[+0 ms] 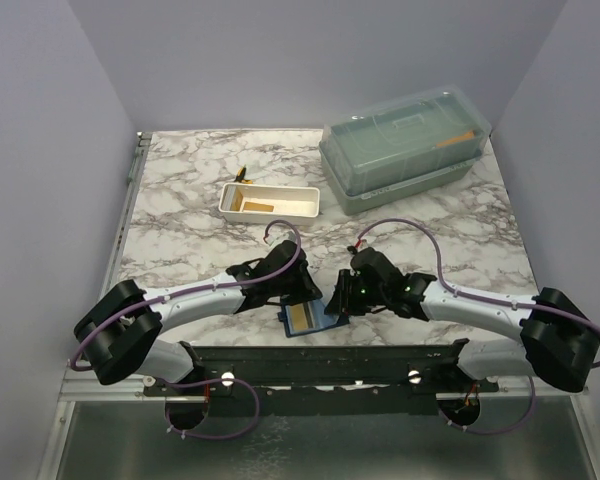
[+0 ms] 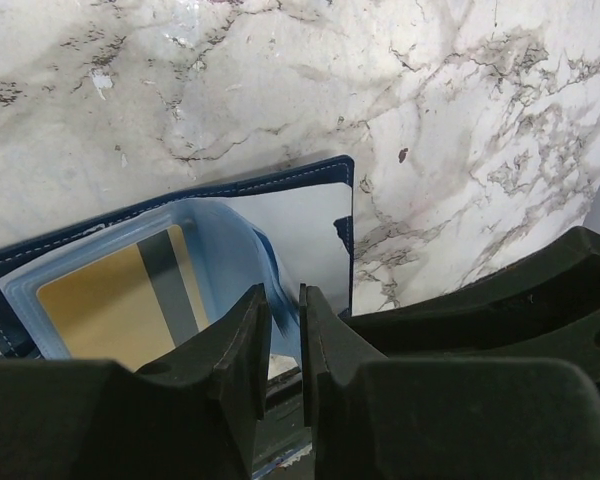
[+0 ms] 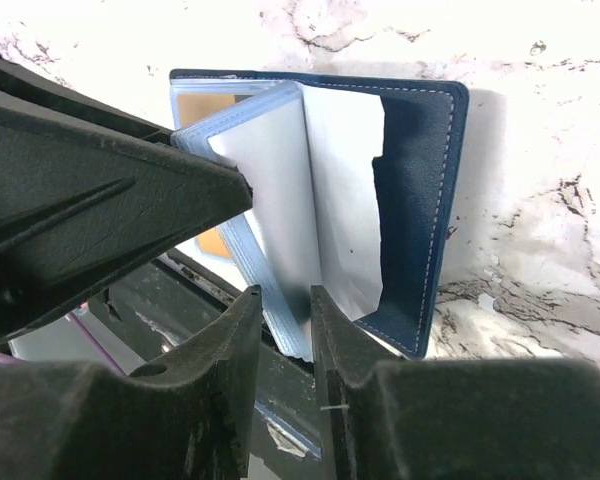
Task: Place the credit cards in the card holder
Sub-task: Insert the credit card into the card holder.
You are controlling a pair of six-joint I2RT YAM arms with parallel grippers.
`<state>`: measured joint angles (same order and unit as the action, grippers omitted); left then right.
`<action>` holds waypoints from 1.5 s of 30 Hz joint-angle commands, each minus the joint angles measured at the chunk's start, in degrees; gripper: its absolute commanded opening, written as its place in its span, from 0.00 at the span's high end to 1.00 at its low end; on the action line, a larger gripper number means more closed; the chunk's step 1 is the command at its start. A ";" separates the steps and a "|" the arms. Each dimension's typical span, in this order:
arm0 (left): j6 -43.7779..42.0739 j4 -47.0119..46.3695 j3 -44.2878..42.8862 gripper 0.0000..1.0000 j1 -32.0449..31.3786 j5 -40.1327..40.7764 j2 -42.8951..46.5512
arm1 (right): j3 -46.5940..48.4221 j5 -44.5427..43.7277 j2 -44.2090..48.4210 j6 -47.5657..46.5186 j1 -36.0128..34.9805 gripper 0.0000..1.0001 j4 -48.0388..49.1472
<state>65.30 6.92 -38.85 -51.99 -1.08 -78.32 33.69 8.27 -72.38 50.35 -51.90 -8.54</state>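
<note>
One card (image 2: 108, 300) is in the holder (image 3: 420, 200); a second card (image 1: 258, 207) waits in the upper tray (image 1: 315, 200). Left claw (image 2: 285, 335) and right claw (image 3: 287, 340) pinch its pockets.

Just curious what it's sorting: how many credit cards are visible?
3. One gold card sits in the card holder sleeve; two tan cards apparently lie in the white tray. Others may hide between sleeves or in the green box.

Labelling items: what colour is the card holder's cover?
The card holder is navy blue with pale stitching; clearest in right wrist view.
</note>
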 commanded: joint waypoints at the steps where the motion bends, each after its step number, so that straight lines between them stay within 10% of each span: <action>1: -0.77 -0.68 0.63 0.77 -0.24 -1.18 1.42 | 1.20 0.71 -1.73 -1.13 0.13 0.72 1.18; 17: 0.48 -0.55 4.66 0.30 -0.27 -1.02 6.82 | 1.35 1.46 -4.45 -1.22 0.20 0.75 4.09; 32: -2.04 -0.18 3.75 0.37 -0.28 -1.44 5.17 | 1.98 2.52 -5.16 -1.34 0.16 0.75 5.71; 45: -3.39 5.20 3.04 0.24 -0.16 0.64 8.49 | 2.68 3.82 -6.67 -1.60 0.21 0.68 7.05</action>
<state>63.13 9.13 -34.26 -51.99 -1.65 -72.23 34.57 10.66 -78.13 49.52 -51.90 -3.38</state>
